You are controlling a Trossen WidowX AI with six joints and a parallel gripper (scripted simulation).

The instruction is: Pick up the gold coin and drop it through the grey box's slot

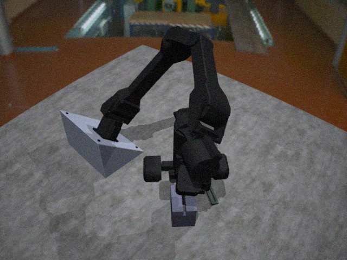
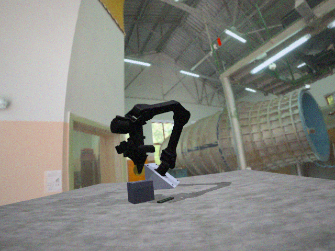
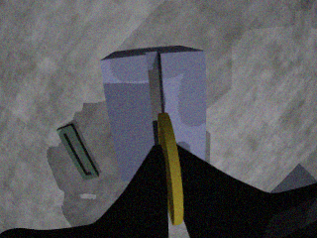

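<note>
From the top view, the arm reaches down so that the wrist and the jaws (image 1: 188, 193) hang directly over the grey box (image 1: 183, 212), hiding the half of the lid nearer the arm's base; the dark slot (image 1: 183, 206) shows on the uncovered half, and the green holder (image 1: 212, 196) lies on the surface just beside the box, with no coin in it. The coin itself cannot be seen here, since the wrist covers it. The exterior view gives what the top view lacks, namely height: the jaws (image 2: 140, 168) point down above the box (image 2: 140, 191) with a clear gap between their tips and the lid, a sliver of gold coin (image 2: 138, 170) showing at the tips, and the holder (image 2: 165, 199) lying low on the surface beside the box. The wrist view alone shows the grip and the alignment: the jaws are nearly closed, pinching the thin coin (image 3: 170, 169) on its flat faces, edge downward, and the coin's edge runs almost in line with the slot (image 3: 160, 82) in the box (image 3: 155, 115) below. So the pickup appears done and the carry to the box about finished; what seems left is a final lowering, release, and the coin falling inside.
</note>
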